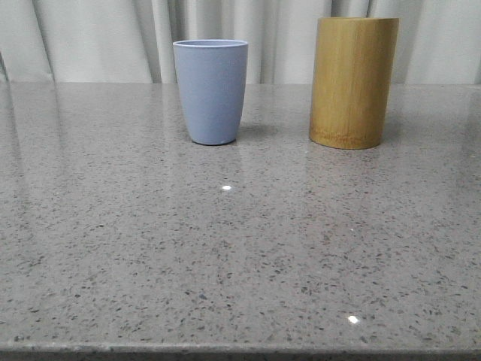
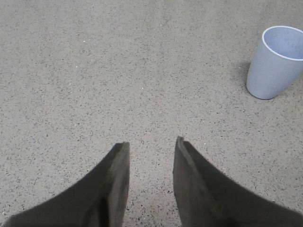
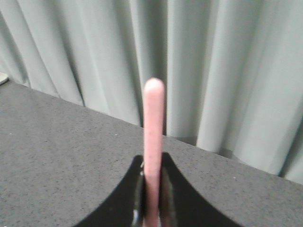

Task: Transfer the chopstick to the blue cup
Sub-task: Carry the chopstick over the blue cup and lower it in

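The right gripper (image 3: pixel 152 189) has its dark, curved fingers (image 3: pixel 124 198) pinched tight on a chopstick (image 3: pixel 153 142), a slim, smooth, pale pink stick with a rounded tip that rises straight up between them. Behind it hangs a curtain (image 3: pixel 227 71) of soft grey-white cloth in long vertical folds, along the desk's far edge. Only one stick can be made out; whether a second hides behind it is unclear.

Over on the other side, the left gripper (image 2: pixel 150 151) hovers above bare desktop with its two matte black, tapering fingers (image 2: pixel 116 184) spread apart, holding nothing.

The blue cup (image 1: pixel 210 90) stands upright near the far edge of the desk, around the middle, matte grey-blue, handleless, narrowing toward its base; the left wrist view shows nothing visible inside it. To its right, apart from it and also near the far edge, stands a bamboo holder (image 1: pixel 353 81), a taller, straight-walled yellow-brown cylinder with fine vertical grain.

The desk (image 1: pixel 240 263) is polished grey stone, speckled dark and light, glossy enough to mirror both vessels and catch bright points of light.
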Available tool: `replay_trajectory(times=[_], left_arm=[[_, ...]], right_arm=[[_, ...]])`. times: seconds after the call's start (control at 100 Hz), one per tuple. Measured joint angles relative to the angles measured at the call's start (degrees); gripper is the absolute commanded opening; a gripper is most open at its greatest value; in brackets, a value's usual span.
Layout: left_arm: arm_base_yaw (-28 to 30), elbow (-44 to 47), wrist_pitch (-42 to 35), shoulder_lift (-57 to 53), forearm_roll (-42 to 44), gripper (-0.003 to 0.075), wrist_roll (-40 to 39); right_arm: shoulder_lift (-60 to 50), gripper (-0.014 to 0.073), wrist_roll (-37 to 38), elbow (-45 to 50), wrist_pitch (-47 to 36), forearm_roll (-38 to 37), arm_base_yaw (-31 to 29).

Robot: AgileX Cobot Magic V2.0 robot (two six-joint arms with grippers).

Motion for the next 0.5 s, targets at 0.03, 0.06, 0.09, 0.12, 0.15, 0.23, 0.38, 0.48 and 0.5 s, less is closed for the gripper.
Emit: replay_trajectory(times=[0.03, 0.06, 0.09, 0.12, 0.15, 0.23, 0.38, 0.48, 0.5], left_arm=[[0.0, 0.0, 0.0, 0.0, 0.0, 0.0222, 0.0], [0.0, 0.0, 0.0, 0.0, 0.0, 0.0222, 0.0], [0.0, 0.0, 0.0, 0.0, 0.0, 0.0222, 0.0], [0.0, 0.0, 0.0, 0.0, 0.0, 0.0222, 0.0], [0.0, 0.0, 0.0, 0.0, 0.0, 0.0222, 0.0], [0.0, 0.0, 0.0, 0.0, 0.0, 0.0222, 0.0], [0.0, 0.0, 0.0, 0.0, 0.0, 0.0222, 0.0], [0.0, 0.0, -0.1, 0.0, 0.0, 0.0222, 0.0], [0.0, 0.0, -0.1, 0.0, 0.0, 0.0222, 0.0]], right_arm=[[0.0, -0.0105, -0.1, 0.0, -0.3, 0.0, 1.0], [0.0, -0.0105, -0.1, 0.0, -0.7, 0.0, 1.9], [0.3, -0.0105, -0.1, 0.0, -1.4, 0.0, 2.7], [0.4, -0.0105, -0.1, 0.0, -2.0, 0.0, 3.5], [0.6, -0.0105, -0.2, 0.0, -2.6, 0.0, 4.5], [1.9, -0.0105, -0.3, 0.0, -4.8, 0.0, 6.2], [4.9, -0.0105, -0.4, 0.0, -8.9, 0.0, 7.9], [7.0, -0.0105, -0.4, 0.0, -10.7, 0.0, 7.9], [7.4, -0.0105, -0.4, 0.0, -11.1, 0.0, 7.9]])
